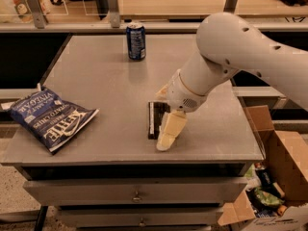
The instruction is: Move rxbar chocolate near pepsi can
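The rxbar chocolate (153, 120), a flat dark bar with a white stripe, lies on the grey table (96, 81) near its front middle. The pepsi can (136, 41) stands upright at the table's far edge, well behind the bar. My gripper (167, 133), cream-coloured on the end of a white arm (231, 52), is down at the bar's right side, touching or just over its right edge. The arm's wrist hides part of the bar's far right end.
A large blue chip bag (50, 120) lies at the table's front left. An open cardboard box (276, 177) with clutter stands on the floor at the right. Drawers run under the table front. A railing and counter stand behind the table.
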`<state>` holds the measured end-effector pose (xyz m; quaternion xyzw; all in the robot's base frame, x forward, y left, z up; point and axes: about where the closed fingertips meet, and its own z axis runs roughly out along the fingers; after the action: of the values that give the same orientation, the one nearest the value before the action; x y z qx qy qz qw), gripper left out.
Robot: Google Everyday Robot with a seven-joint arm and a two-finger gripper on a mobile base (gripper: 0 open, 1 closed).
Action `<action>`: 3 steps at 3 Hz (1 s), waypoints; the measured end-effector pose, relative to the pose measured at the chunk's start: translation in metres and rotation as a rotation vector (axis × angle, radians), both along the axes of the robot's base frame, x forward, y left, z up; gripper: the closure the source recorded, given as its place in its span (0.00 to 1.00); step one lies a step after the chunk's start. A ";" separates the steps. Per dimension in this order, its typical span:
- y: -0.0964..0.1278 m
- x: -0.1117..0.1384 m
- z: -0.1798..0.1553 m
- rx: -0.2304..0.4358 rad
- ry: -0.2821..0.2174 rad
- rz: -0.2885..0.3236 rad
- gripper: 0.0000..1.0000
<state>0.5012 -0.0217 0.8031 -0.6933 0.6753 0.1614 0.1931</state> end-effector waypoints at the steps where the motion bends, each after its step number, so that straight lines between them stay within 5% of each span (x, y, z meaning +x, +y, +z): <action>1: 0.000 0.000 0.007 0.000 0.000 0.000 0.62; 3: 0.000 0.000 0.016 0.000 0.000 0.000 0.90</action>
<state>0.5012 -0.0216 0.8189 -0.6933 0.6752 0.1615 0.1931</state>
